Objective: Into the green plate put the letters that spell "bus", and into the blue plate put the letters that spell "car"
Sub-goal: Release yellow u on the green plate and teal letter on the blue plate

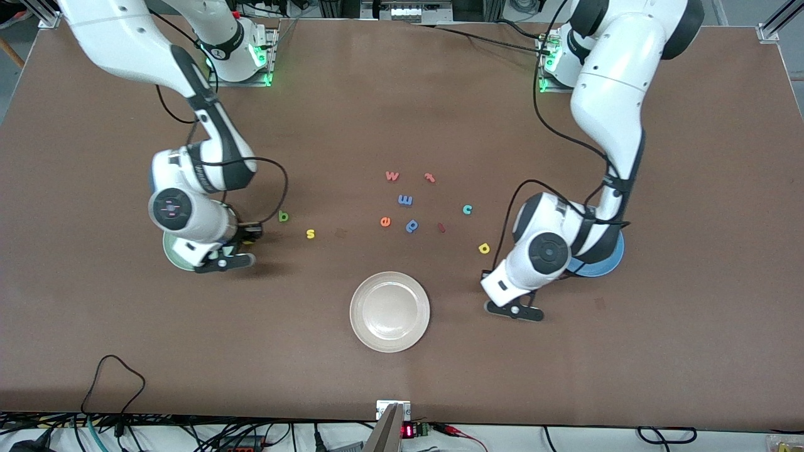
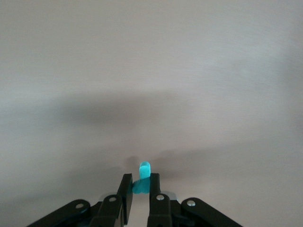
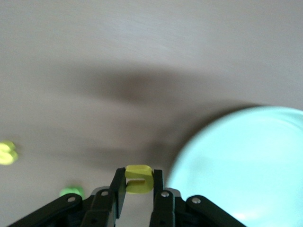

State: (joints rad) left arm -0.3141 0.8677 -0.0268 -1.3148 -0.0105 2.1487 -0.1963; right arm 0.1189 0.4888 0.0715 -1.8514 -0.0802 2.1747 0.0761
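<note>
Holding: left end effector (image 2: 139, 187) clenches teal "r" (image 2: 143, 171), right end effector (image 3: 138, 187) yellow "u" (image 3: 138, 178); no letter seen plated; "b" (image 1: 283, 216), "s" (image 1: 309, 233), "c" (image 1: 467, 209), "a" (image 1: 483, 248) remain on counter (image 1: 389, 107).

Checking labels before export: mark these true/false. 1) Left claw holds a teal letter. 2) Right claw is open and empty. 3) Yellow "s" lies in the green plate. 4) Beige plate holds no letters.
1) True: the left claw is shut on a teal letter.
2) False: the right claw grips a yellow letter beside the green plate.
3) False: the yellow "s" lies on the table.
4) True: the beige plate holds no letters.
</note>
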